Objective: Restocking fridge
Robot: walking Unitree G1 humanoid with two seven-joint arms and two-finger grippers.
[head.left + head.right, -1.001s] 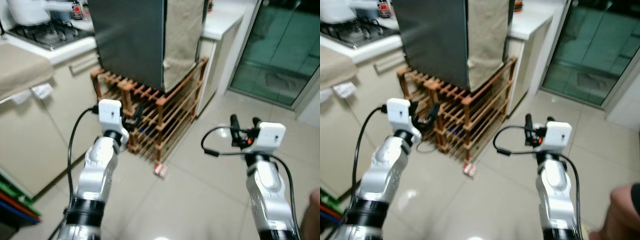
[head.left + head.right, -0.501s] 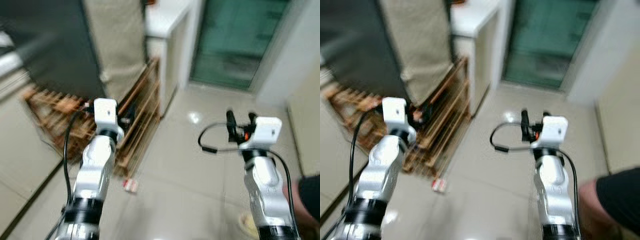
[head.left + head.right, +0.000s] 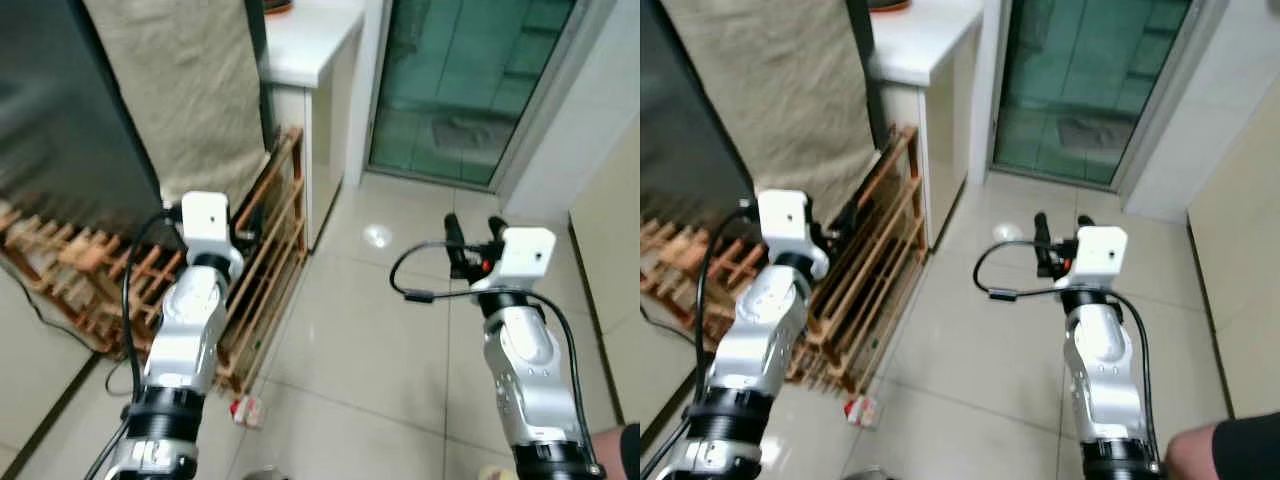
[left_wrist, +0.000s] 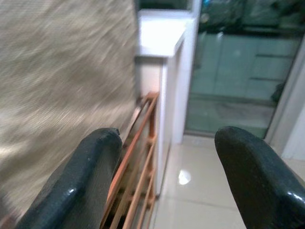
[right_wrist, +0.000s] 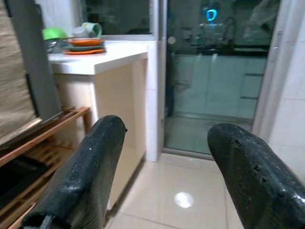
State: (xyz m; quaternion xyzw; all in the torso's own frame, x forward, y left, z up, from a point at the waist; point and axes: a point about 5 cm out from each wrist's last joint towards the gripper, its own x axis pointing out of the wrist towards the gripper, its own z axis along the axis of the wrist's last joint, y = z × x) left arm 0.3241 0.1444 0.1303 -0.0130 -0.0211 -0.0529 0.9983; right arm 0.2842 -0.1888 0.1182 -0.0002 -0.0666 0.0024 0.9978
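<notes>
Left gripper [image 3: 243, 222]: raised before the chest, fingers spread apart, nothing between them; it points at the rack beside the fridge
Right gripper [image 3: 470, 240]: raised level with the left one, fingers parted and bare, facing the glass door
Rack [image 3: 262, 262]: wooden slatted stand on the floor, under and around the fridge's base; its outer rail lies near the left gripper
Fridge [image 3: 50, 130]: dark body at the robot's left, door shut as far as can be seen, its side draped with a beige cloth [image 3: 180, 90]
Counter [image 3: 310, 35]: white, just past the fridge; plates and a cup stand at its far edge
Glass door [image 3: 465, 80]: green-tinted, ahead across the floor
Packet [image 3: 246, 409]: small red and white item on the floor at the rack's near corner
Person [image 3: 1220, 450]: a dark sleeve at the robot's right, near its right arm
Stock to load: not made out in either gripper
Step in hand (judged): walking and turning about the kitchen with free grippers
Doing it well (judged): keep the left arm off the rack rail, mind the person at the right, settle the head before reaching
</notes>
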